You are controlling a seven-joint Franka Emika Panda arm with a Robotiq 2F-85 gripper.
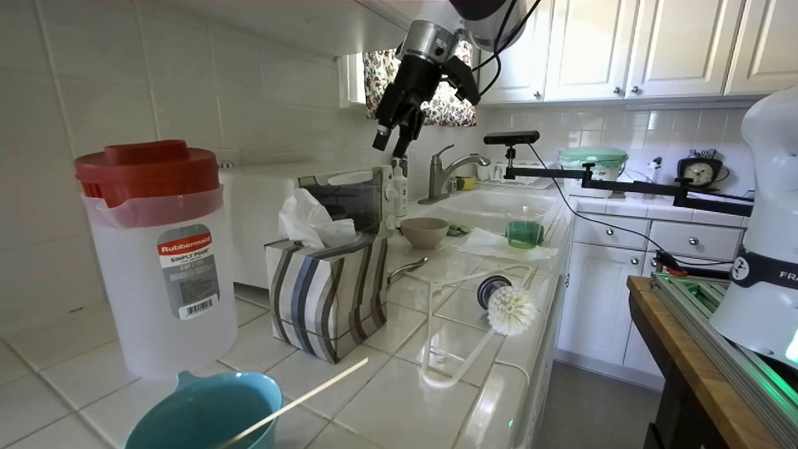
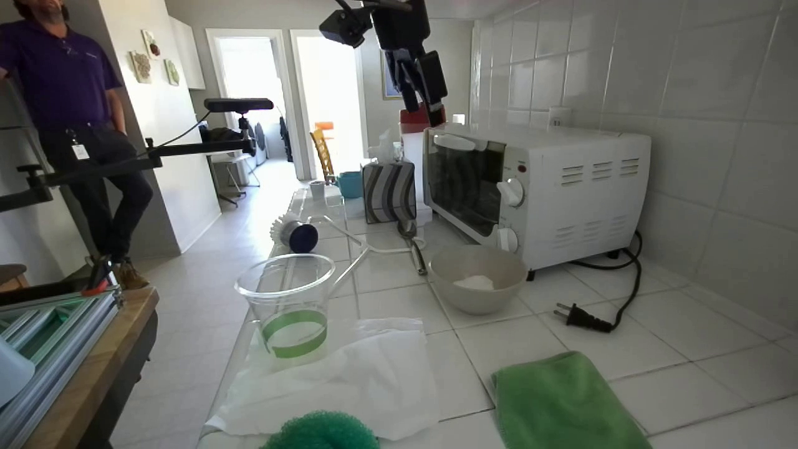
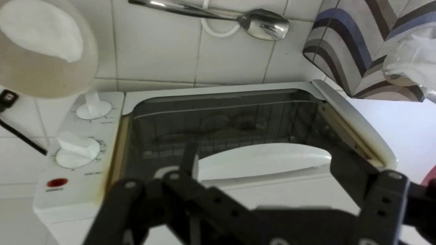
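My gripper hangs in the air above the counter, its fingers pointing down and apart with nothing between them. In an exterior view the gripper appears just above the front corner of a white toaster oven. The wrist view looks down on the oven's closed glass door, with its white handle framed between the spread fingers. Beside the oven's knobs stands a beige bowl with something white inside. A metal spoon lies on the tiles, near a striped tissue box.
A red-lidded pitcher and a teal cup stand along the counter. A scrub brush, clear plastic cup, paper towel and green cloth are also on it. A camera arm reaches across; a person stands behind.
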